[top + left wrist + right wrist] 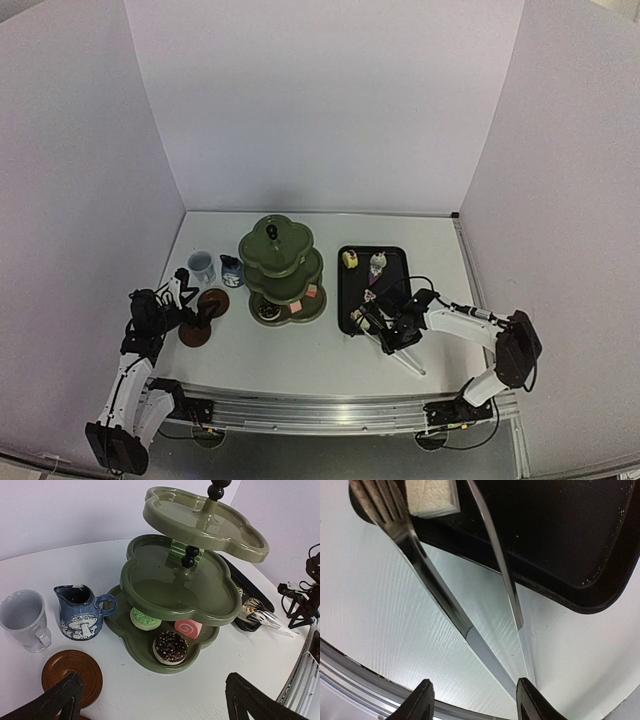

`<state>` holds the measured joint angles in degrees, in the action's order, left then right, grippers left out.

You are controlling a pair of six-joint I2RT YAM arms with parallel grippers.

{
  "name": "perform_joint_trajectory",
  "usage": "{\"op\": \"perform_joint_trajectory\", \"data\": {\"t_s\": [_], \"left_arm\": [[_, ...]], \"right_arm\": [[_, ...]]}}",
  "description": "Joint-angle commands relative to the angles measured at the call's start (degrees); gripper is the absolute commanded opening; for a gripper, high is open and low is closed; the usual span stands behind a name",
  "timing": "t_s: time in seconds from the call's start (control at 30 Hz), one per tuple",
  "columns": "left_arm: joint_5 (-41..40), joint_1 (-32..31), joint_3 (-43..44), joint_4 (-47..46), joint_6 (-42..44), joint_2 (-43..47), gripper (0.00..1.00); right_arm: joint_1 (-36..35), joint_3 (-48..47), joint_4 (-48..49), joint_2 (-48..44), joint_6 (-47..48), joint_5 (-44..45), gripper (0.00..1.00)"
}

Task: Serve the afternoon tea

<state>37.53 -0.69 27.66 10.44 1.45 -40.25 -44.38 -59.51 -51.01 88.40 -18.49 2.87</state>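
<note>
The dark green three-tier stand [283,265] stands mid-table. In the left wrist view its bottom tier [125,640] holds a green pastry [145,618], a pink swirl pastry [188,628] and a chocolate doughnut [170,647]. The pale blue cup [22,616] and the dark blue jug [80,612] stand left of it. A brown saucer [72,670] lies in front of them, and a second saucer [195,334] lies nearer. My left gripper [150,705] is open and empty above the saucers. My right gripper [476,705] is open, its right finger over the tongs' handle.
The black tray [395,262] right of the stand holds several small pastries. The tongs' tips rest inside it by a white pastry [432,497]. The tongs' handle end points at the table's front rail [320,408]. White walls enclose the table on three sides.
</note>
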Motion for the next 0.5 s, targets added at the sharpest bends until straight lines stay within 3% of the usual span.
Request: {"op": "perform_joint_trajectory", "data": {"t_s": [0.0,0.47], "left_arm": [[0.4,0.2,0.1,-1.0,0.5,0.2,1.00],[1.4,0.2,-0.2,-2.0,0.1,0.2,1.00]], "right_arm": [[1.3,-0.5,-2.0,4.8,-0.3,0.5,0.54],[4.2,-1.3,-1.1,9.2,2.2,-0.6,0.53]]}}
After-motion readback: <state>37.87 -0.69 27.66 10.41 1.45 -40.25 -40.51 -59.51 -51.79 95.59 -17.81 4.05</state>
